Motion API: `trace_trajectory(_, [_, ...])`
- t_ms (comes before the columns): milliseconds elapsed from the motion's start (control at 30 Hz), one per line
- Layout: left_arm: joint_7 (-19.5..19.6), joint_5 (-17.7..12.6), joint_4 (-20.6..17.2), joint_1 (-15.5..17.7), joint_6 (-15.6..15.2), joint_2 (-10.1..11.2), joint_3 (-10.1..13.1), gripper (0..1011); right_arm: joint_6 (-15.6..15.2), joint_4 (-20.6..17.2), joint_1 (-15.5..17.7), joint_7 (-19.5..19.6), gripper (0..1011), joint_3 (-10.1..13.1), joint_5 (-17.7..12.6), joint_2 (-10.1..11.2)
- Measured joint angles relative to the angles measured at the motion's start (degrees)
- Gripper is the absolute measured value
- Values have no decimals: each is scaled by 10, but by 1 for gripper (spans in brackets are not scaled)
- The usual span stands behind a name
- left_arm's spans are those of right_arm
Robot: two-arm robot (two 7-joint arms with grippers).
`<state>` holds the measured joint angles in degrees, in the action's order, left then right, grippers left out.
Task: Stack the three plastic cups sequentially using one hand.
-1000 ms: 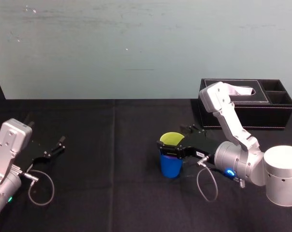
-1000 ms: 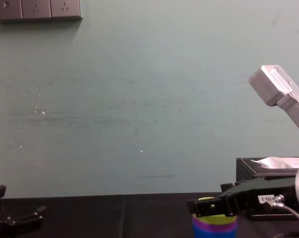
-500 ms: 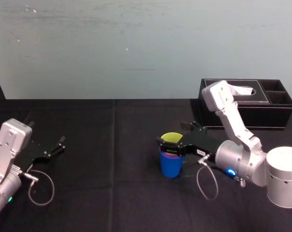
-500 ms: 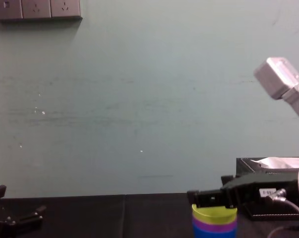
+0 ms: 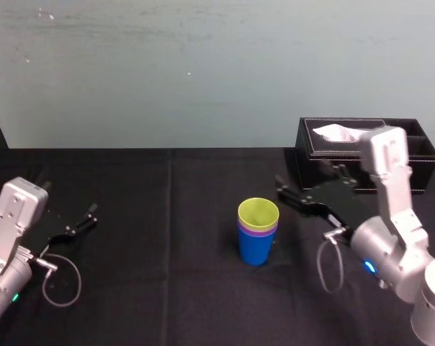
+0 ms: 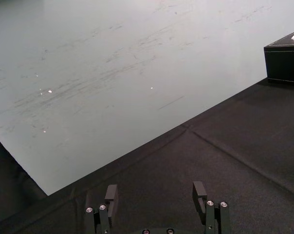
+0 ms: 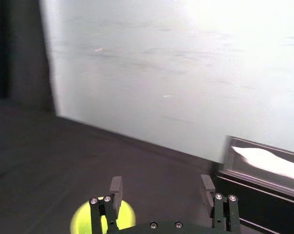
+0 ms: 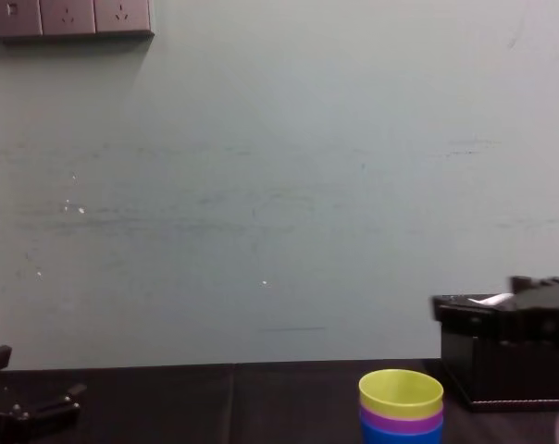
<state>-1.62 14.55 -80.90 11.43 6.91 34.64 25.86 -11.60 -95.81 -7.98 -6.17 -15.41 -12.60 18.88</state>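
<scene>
The three plastic cups stand nested upright in the middle of the black table: a yellow-green cup (image 5: 258, 214) on top, a purple cup (image 5: 258, 231) showing as a rim band, a blue cup (image 5: 256, 249) at the bottom. The chest view shows the same stack: yellow-green (image 8: 401, 392), purple (image 8: 401, 421), blue (image 8: 401, 436). My right gripper (image 5: 281, 189) hovers open to the right of the stack, apart from it, raised above the table (image 8: 441, 305). In the right wrist view its fingers (image 7: 161, 184) hold nothing and the yellow-green cup (image 7: 127, 214) lies below. My left gripper (image 5: 92, 214) rests open at the far left.
A black leather tissue box (image 5: 347, 162) with white tissue stands at the back right, just behind my right gripper (image 8: 497, 370). The black cloth table (image 5: 167, 216) runs to a pale wall. Wall sockets (image 8: 68, 17) sit high at the left.
My right gripper has drawn back from around the yellow-green cup, moving up and right toward the tissue box. The stack stays standing. The left arm has not moved.
</scene>
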Motion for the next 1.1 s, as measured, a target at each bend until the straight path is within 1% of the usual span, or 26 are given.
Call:
trace_trajectory(33, [0, 0, 0, 0, 0, 0, 0, 1000, 0, 0, 0, 0, 1002, 0, 0, 0])
trace_trajectory(133, [0, 0, 0, 0, 0, 0, 0, 1000, 15, 0, 25, 39, 1002, 20, 17, -10])
trace_trajectory(233, [0, 0, 0, 0, 0, 0, 0, 1000, 22, 6, 40, 64, 1002, 34, 29, -17])
trace_trajectory(333, [0, 0, 0, 0, 0, 0, 0, 1000, 25, 11, 49, 79, 1002, 42, 37, -23])
trace_trajectory(367, [0, 0, 0, 0, 0, 0, 0, 1000, 27, 14, 56, 92, 1002, 46, 46, -27])
trace_trajectory(467, [0, 0, 0, 0, 0, 0, 0, 1000, 31, 21, 69, 116, 1002, 49, 66, -36])
trace_trajectory(567, [0, 0, 0, 0, 0, 0, 0, 1000, 32, 27, 77, 129, 1002, 48, 80, -44])
trace_trajectory(733, [0, 0, 0, 0, 0, 0, 0, 1000, 31, 35, 82, 131, 1002, 45, 89, -53])
trace_trajectory(833, [0, 0, 0, 0, 0, 0, 0, 1000, 28, 36, 82, 124, 1002, 44, 89, -54])
trace_trajectory(1100, [0, 0, 0, 0, 0, 0, 0, 1000, 28, 35, 82, 124, 1002, 45, 89, -53])
